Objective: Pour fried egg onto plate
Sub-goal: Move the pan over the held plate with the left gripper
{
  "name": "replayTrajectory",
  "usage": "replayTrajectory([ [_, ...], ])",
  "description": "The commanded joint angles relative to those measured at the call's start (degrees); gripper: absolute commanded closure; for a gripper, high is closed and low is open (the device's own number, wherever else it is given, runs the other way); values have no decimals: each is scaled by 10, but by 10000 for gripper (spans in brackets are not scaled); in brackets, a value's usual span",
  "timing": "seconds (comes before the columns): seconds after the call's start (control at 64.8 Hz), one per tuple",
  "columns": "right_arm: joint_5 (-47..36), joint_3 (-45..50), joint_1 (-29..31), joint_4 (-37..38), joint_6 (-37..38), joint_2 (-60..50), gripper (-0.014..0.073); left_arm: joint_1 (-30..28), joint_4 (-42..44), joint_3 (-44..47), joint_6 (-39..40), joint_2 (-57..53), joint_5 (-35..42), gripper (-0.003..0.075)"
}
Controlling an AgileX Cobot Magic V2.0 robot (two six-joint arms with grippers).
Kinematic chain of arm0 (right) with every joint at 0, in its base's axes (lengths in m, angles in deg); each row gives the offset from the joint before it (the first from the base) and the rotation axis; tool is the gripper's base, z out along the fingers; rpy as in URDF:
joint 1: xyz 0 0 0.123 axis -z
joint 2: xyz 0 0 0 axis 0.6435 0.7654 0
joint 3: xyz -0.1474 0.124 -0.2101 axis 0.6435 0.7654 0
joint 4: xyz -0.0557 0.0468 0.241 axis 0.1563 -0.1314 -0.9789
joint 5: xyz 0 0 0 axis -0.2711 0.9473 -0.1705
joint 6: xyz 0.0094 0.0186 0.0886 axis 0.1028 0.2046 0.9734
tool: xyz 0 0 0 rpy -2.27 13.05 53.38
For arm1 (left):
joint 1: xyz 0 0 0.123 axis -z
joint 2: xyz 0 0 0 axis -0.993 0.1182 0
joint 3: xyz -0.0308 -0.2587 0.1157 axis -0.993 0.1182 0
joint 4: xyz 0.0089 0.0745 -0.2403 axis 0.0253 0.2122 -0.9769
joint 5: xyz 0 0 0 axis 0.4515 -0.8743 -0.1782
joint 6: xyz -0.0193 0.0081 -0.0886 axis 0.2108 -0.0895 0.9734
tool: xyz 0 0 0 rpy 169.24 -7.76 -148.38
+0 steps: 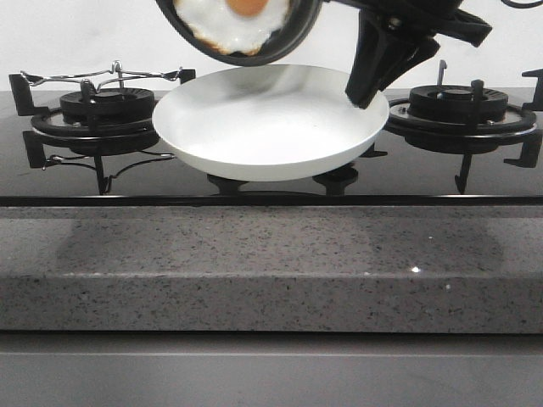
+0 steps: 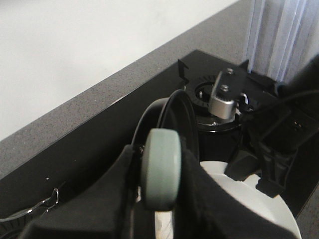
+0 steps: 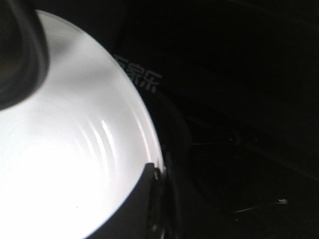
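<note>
The fried egg (image 1: pixel 233 21), white with an orange yolk, lies in a black frying pan (image 1: pixel 284 44) tilted steeply above the far rim of the plate (image 1: pixel 263 127). The wide white plate sits over the middle of the hob. My right gripper (image 1: pixel 366 89) is shut on the plate's right rim; the right wrist view shows one finger (image 3: pixel 144 204) on the bright plate (image 3: pixel 60 149). My left gripper (image 2: pixel 159 174) is shut on the pan's grey-green handle (image 2: pixel 160 164), with the pan (image 2: pixel 182 114) seen edge-on. The left gripper is outside the front view.
A black gas hob carries a burner with a pan support on the left (image 1: pixel 106 110) and another on the right (image 1: pixel 458 106). A speckled grey stone counter edge (image 1: pixel 271 263) runs along the front. A white wall stands behind the hob.
</note>
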Motion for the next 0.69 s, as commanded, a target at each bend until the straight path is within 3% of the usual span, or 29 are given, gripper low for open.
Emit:
replayTrajectory([
  [0.0,-24,-13,0,-13,-3,-26,662,16,8,-19,1,-23,67,739],
  [0.432,-24,-13,0,-13,-3,-26,662,22,13,-19,1,-23,70,739],
  [0.679,-24,-13,0,-13,-3,-26,662,66,109,-19,1,-23,73,739],
])
